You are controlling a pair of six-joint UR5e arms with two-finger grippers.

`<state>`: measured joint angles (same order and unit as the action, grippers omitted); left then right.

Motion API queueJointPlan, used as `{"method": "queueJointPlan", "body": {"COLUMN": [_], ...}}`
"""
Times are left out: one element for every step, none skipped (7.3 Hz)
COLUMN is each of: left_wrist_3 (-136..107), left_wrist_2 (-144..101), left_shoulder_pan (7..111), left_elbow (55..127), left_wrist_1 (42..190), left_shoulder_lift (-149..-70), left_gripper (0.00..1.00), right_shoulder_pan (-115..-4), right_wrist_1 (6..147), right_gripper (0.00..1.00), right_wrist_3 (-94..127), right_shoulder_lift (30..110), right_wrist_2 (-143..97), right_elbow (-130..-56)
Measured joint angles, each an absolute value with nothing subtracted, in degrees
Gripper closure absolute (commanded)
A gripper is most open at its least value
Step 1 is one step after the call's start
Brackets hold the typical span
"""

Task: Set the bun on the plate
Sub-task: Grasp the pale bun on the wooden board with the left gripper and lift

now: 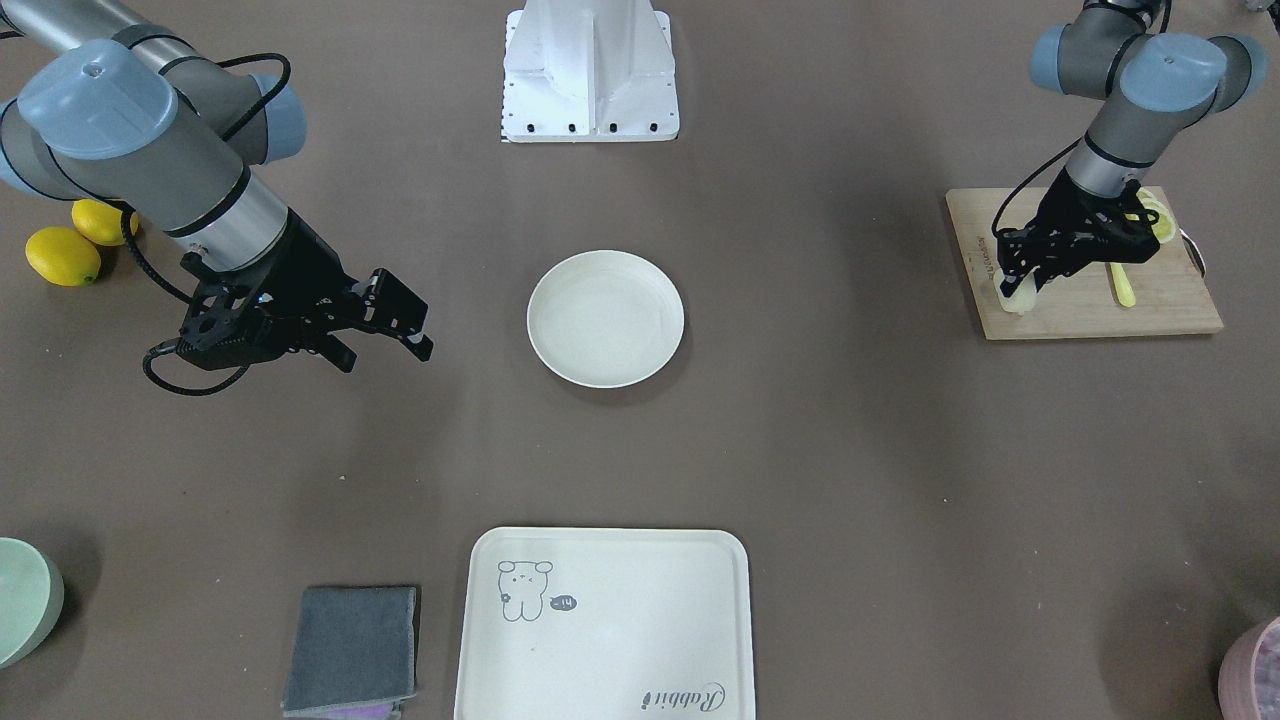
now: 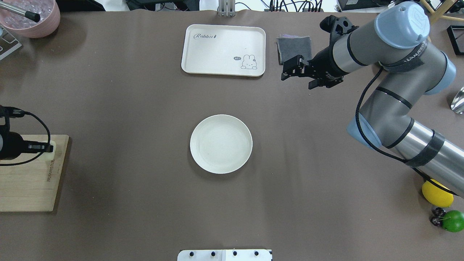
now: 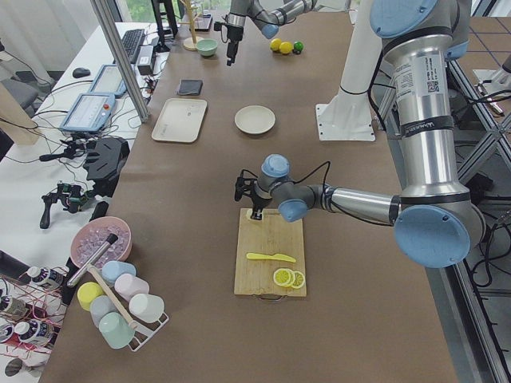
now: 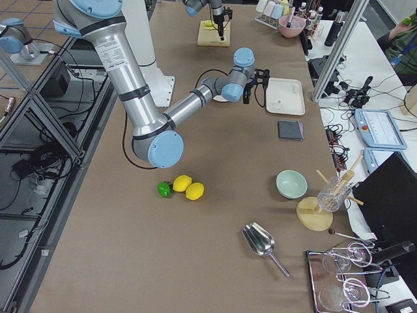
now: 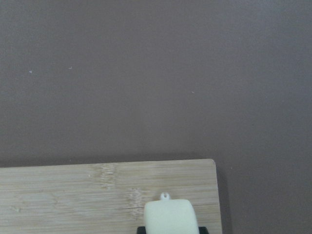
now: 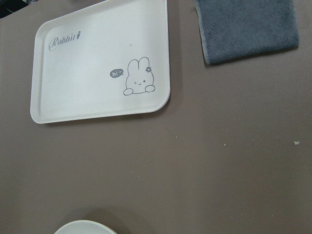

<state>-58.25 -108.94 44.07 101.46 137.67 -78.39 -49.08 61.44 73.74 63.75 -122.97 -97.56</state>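
The bun (image 5: 170, 217), a small pale cream lump, sits at the corner of a wooden cutting board (image 1: 1090, 300), and in the left wrist view dark fingertips press it on both sides. My left gripper (image 1: 1022, 290) points down at that board corner, shut on the bun (image 1: 1014, 302). The round cream plate (image 1: 605, 318) lies bare at the table's middle (image 2: 221, 144), far from the bun. My right gripper (image 1: 385, 330) hovers open beside the plate, holding nothing. Of the plate, the right wrist view shows only the rim (image 6: 85, 227).
A cream tray (image 1: 605, 620) with a rabbit drawing and a grey cloth (image 1: 350, 650) lie beyond the plate. A yellow knife (image 1: 1122, 285) and lemon slices (image 1: 1160, 225) share the board. Two lemons (image 1: 62, 255) sit under the right arm. A green bowl (image 1: 20, 600) sits at a corner.
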Motion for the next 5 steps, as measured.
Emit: {"method": "queueJointPlan", "body": {"left_wrist_3": [-58.2,-58.3,-58.3,-58.3,-58.5], "left_wrist_2": [-109.2,-109.8,-111.0,-112.4,-113.2], "left_shoulder_pan": [44.4,44.7,45.4,46.8,48.1], "left_elbow": [102.1,103.3,104.6,105.8,107.6], "left_wrist_1": [137.8,137.6,136.7,133.5,126.8], "left_shoulder_lift": [-78.3,-78.3,-79.0,-81.4,-86.1], "left_gripper": [0.78,0.78,0.78,0.76,0.76], "right_shoulder_pan": [-49.2,-49.3,-49.4,-49.4,-49.5], "right_wrist_1": [61.4,61.4,61.4,61.4,61.4], "right_gripper": [0.0,0.0,0.0,0.0,0.0], "right_wrist_3": [73.7,73.7,73.7,73.7,73.7], "right_shoulder_lift": [63.8,63.9,64.1,64.4,64.6], "right_wrist_2": [-123.0,-123.0,-123.0,-123.1,-123.0], "right_elbow": [-97.6,-97.8,-98.0,-98.2,-98.4]}}
